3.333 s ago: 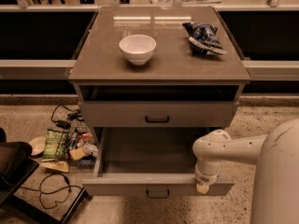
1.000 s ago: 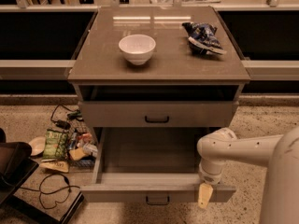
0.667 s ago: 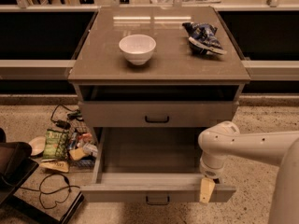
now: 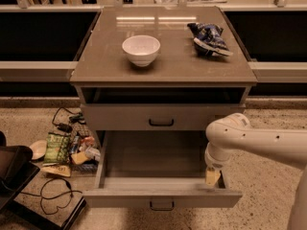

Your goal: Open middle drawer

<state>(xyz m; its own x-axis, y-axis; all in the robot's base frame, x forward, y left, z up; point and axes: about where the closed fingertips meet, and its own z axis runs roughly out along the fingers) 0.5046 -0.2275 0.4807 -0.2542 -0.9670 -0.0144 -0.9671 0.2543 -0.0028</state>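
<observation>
The middle drawer (image 4: 162, 197) stands pulled far out of the cabinet, showing its plain grey tray (image 4: 156, 157) with nothing in it. Its small black pull handle (image 4: 162, 205) is at the centre of the low front. The top drawer front (image 4: 120, 117) above it is closed, with its own black handle (image 4: 161, 122). The lowest drawer is hidden under the open one. My gripper (image 4: 212, 177) hangs from the white arm (image 4: 249, 138) at the drawer's right side, just behind the right end of its front, apart from the handle.
A white bowl (image 4: 141, 49) and a blue snack bag (image 4: 208, 38) sit on the cabinet top (image 4: 163, 66). Snack packets (image 4: 58, 147), cables (image 4: 53, 195) and a dark case (image 4: 12, 174) lie on the floor at the left.
The drawer has come further out than at the earliest frame. In the last second my gripper has moved up and back from the front's right end to the drawer's right side.
</observation>
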